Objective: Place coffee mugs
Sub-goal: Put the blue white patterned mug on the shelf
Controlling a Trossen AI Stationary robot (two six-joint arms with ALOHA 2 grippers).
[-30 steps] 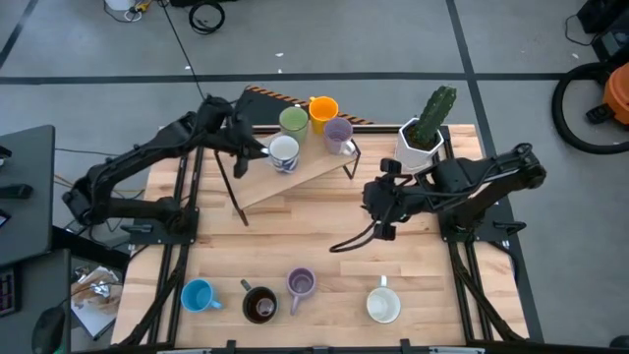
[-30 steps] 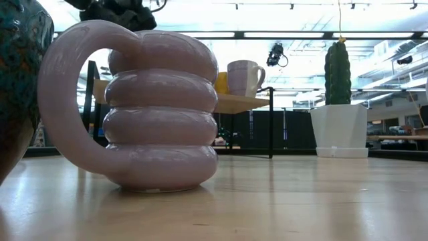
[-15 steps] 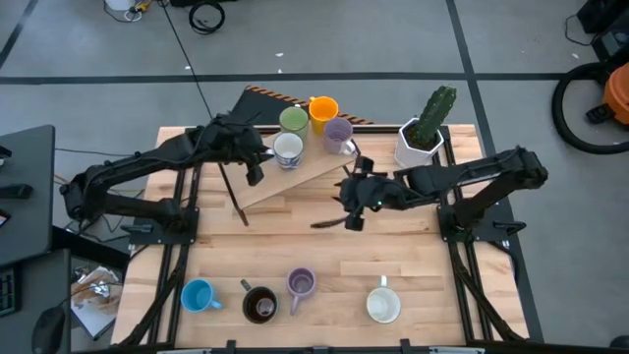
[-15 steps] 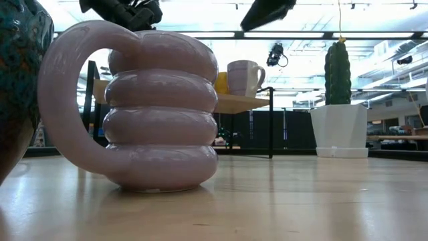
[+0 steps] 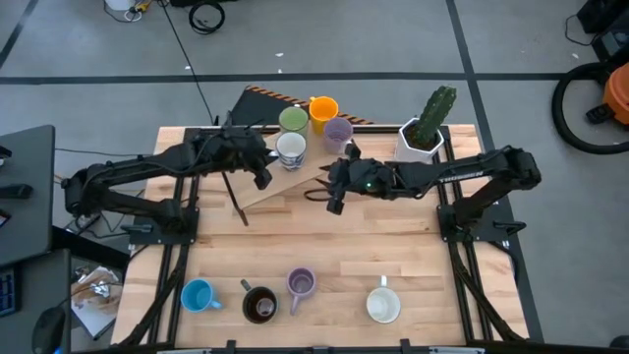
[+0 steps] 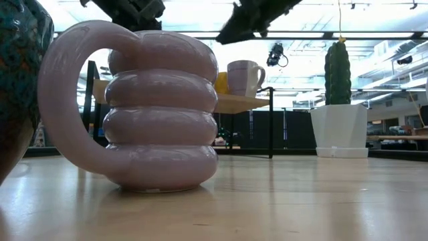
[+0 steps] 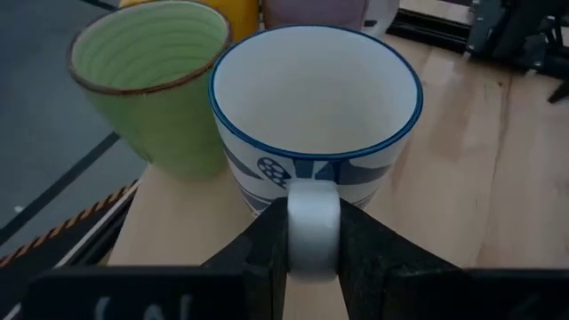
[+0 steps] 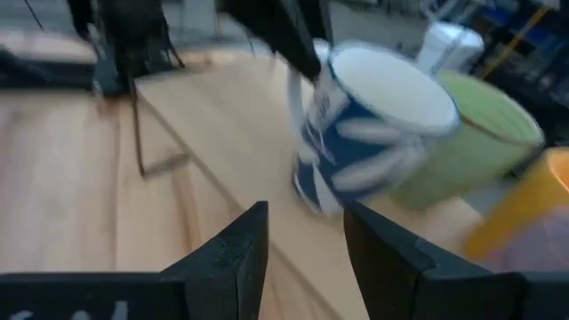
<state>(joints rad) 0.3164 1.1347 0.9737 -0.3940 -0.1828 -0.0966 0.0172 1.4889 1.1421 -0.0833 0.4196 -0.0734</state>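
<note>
Four mugs now sit on the raised shelf (image 5: 295, 172) at upper centre. Left hand (image 7: 313, 258) grips the white-and-blue mug (image 5: 288, 150) by its handle; right hand (image 5: 332, 192), fingers apart and empty, has swung in beside it.

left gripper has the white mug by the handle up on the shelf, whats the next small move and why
Probably keep the left gripper closed and carry the mug on to the right, toward the right gripper. Its fingers clamp the handle of the white mug with blue pattern, which seems to sit upright on the raised wooden shelf beside the green mug, but it is still being moved to the right. The right gripper hangs open nearby; a slow move avoids bumping it.
</note>
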